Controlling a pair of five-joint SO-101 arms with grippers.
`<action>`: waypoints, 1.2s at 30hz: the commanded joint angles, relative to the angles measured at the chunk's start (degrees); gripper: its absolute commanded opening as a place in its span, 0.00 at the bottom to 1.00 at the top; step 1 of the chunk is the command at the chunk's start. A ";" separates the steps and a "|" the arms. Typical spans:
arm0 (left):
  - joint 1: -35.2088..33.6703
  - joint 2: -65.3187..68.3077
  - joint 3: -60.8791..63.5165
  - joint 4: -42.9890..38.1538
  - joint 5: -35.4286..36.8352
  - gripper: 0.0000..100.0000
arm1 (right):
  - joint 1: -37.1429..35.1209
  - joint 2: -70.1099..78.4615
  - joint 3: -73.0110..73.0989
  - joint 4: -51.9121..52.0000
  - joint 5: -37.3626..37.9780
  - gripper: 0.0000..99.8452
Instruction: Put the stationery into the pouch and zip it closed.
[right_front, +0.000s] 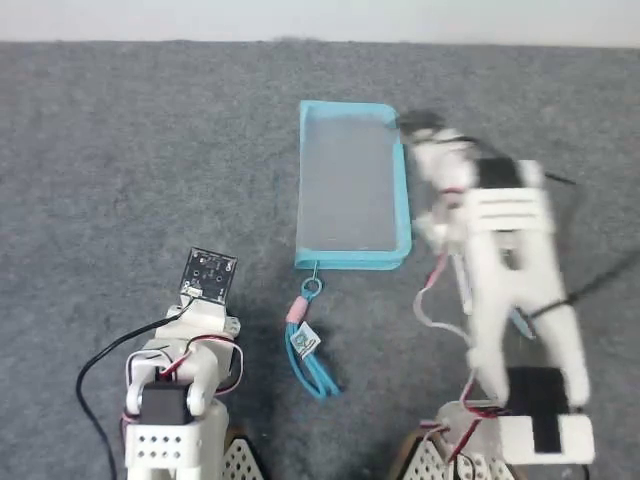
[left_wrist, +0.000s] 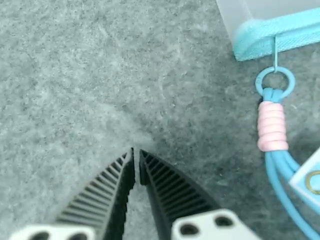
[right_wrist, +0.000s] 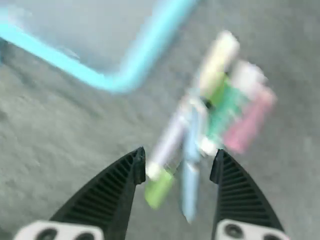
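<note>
One turquoise pouch (right_front: 350, 185), one blue strap (right_front: 312, 372) with one pink bead (left_wrist: 272, 126) and one tag (right_front: 305, 340); several pens (right_wrist: 192, 145), too blurred to count.

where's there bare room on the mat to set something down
Widest bare patch: grey mat left of the pouch, beyond the left arm. Crowded right of the pouch, where the right arm hangs over the stationery, and at its near end, where the strap lies.

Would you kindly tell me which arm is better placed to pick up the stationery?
Right: the right gripper, open, hangs just over the stationery beside the pouch; the left gripper sits shut over bare carpet.
</note>
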 joint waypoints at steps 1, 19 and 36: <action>0.35 -1.32 -0.57 0.18 -0.53 0.01 | 11.21 -3.03 0.00 -0.92 7.38 0.22; 0.35 -1.32 -0.57 0.18 -0.35 0.01 | 15.43 -0.48 26.20 -25.54 14.68 0.22; 0.35 -1.32 -0.57 0.18 -0.35 0.01 | 12.62 -0.48 32.62 -29.76 11.25 0.05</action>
